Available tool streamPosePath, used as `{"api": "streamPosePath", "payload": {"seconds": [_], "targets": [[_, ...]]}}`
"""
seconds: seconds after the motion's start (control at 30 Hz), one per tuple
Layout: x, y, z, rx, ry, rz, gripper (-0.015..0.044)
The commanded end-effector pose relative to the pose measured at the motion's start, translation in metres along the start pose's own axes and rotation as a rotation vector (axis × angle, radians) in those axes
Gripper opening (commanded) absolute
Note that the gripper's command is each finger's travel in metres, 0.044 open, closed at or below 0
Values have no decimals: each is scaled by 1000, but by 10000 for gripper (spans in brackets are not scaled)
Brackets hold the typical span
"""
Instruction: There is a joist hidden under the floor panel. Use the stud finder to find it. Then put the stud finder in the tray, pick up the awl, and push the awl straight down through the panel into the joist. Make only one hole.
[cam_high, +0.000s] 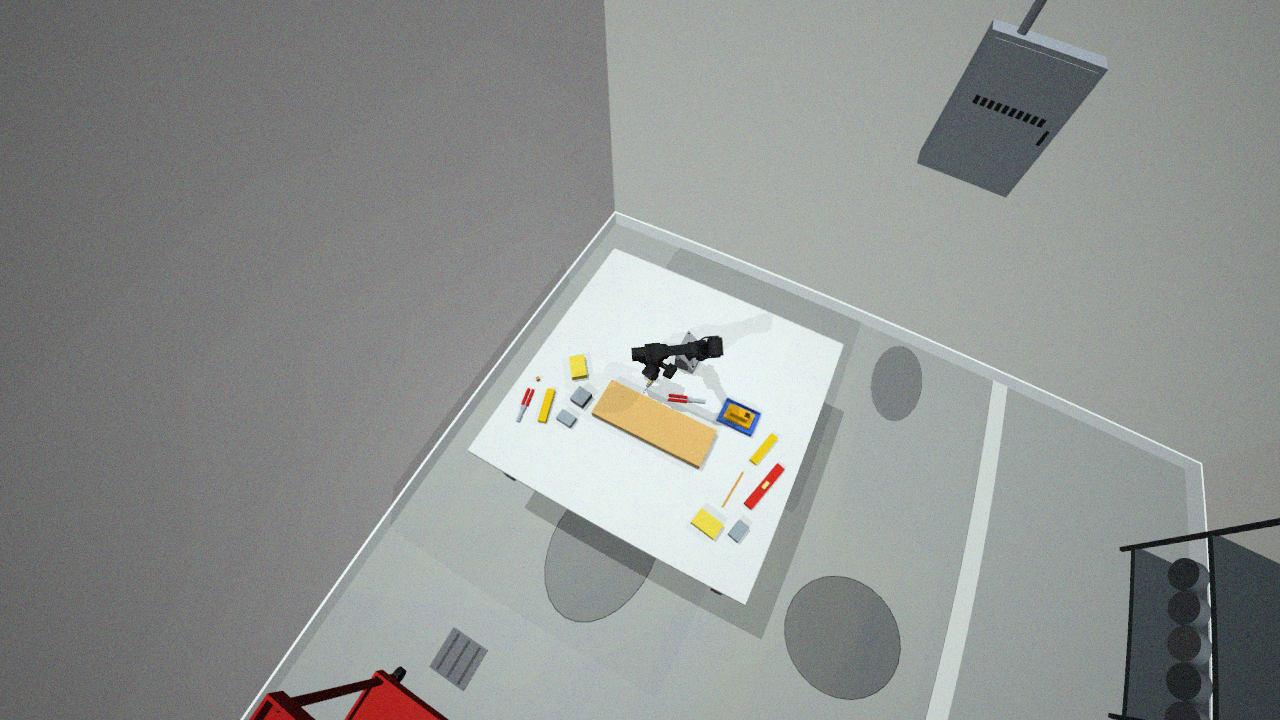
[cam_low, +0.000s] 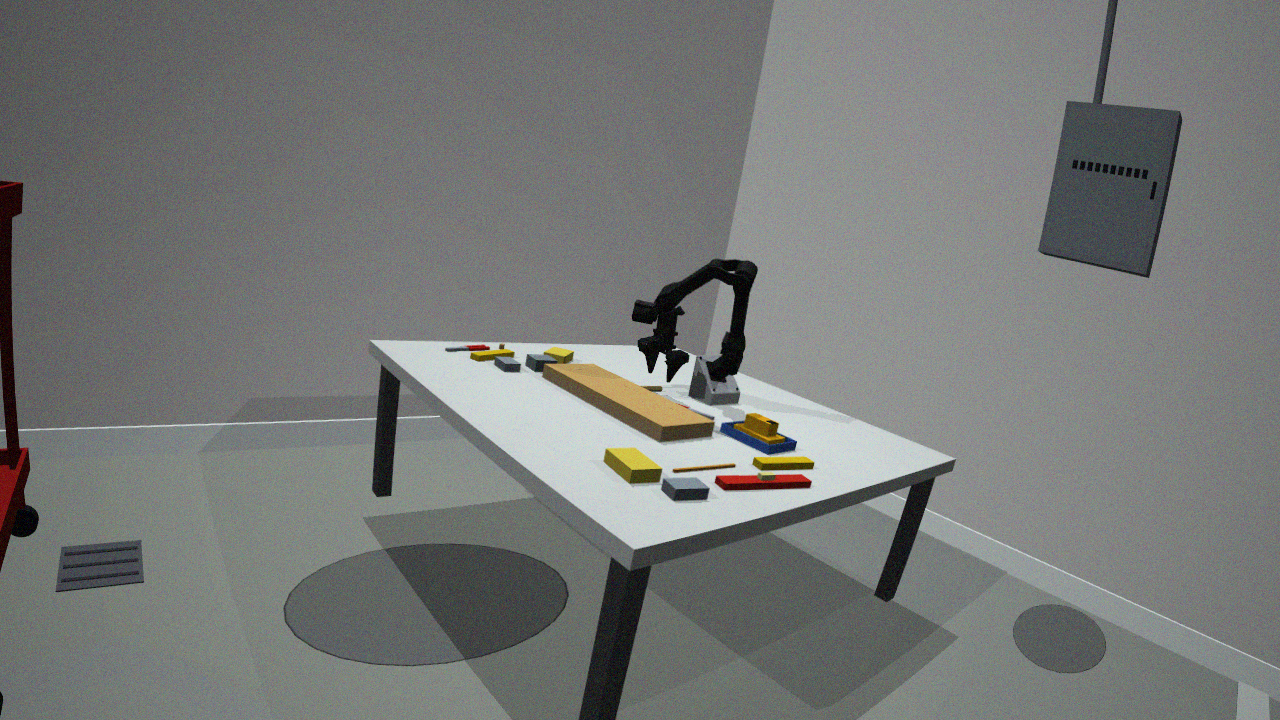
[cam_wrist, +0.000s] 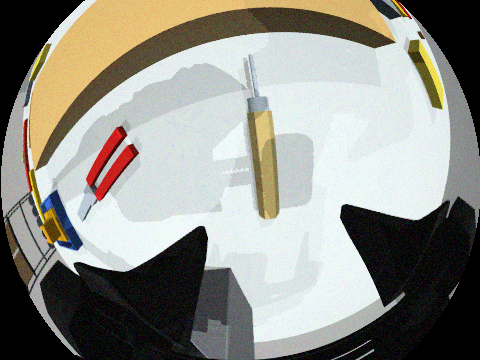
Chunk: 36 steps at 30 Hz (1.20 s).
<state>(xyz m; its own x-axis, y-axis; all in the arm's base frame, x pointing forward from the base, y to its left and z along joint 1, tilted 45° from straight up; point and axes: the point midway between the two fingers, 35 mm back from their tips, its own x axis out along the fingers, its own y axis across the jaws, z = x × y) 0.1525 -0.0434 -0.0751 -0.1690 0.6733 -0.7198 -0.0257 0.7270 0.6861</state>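
Observation:
The awl (cam_high: 650, 385) (cam_low: 655, 388) (cam_wrist: 265, 165) lies on the table beside the panel's long edge, its wooden handle toward me and its metal tip toward the panel. My gripper (cam_high: 659, 374) (cam_low: 660, 376) (cam_wrist: 278, 223) is open and empty above the table, with the awl's handle end between the fingertips in the wrist view but below them. The orange stud finder (cam_high: 740, 414) (cam_low: 761, 426) (cam_wrist: 52, 230) sits in the blue tray (cam_low: 787, 445) (cam_wrist: 74, 240). The tan floor panel (cam_high: 653, 425) (cam_low: 626, 398) (cam_wrist: 100, 45) shows no visible hole. The joist is hidden.
Red-handled pliers (cam_high: 678, 399) (cam_wrist: 118, 172) lie between the awl and tray. Yellow and grey blocks and a second red-handled tool (cam_high: 527, 399) lie beyond one panel end. A red level (cam_high: 764, 486) (cam_low: 762, 481) and a thin orange stick (cam_high: 733, 488) (cam_low: 704, 467) lie beyond the other.

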Motion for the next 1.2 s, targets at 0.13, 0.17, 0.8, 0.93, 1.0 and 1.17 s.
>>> {"api": "streamPosePath", "payload": {"seconds": [0.13,0.17,0.8,0.93,1.0,1.17], "targets": [[14,1,1,4,-1,3,440],[16,1,1,4,-1,3,440],[40,2,2,3,-1,6,414],[40,2,2,3,-1,6,309],[40,2,2,3,-1,6,256],[40,2,2,3,-1,6,125]]}}
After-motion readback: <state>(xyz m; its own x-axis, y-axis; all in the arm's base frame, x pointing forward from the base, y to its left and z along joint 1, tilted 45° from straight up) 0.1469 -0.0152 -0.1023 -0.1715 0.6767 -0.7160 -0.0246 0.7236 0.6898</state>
